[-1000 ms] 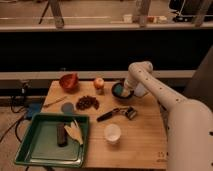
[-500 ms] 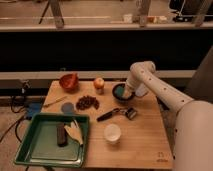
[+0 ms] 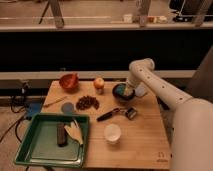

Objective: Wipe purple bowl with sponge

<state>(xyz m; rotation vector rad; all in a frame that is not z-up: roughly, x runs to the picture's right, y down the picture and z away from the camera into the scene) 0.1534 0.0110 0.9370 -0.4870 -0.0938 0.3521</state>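
We are seeing very little shifting over the last second. The claw (image 3: 129, 92) is staying low at the right side of the purple bowl (image 3: 116, 93), and only the white arm (image 3: 150, 79) behind it is bending slightly differently. The bowl is keeping its place near the back of the worktop (image 3: 145, 142), well apart from the orange-red bowl (image 3: 68, 81). A teal patch, which we are taking for the sponge (image 3: 122, 90), is showing inside the dark bowl, right beside the claw. We cannot tell whether the claw is open or closed (its tip is sinking into the bowl's shadow). We are judging that the wiping itself is not under way.
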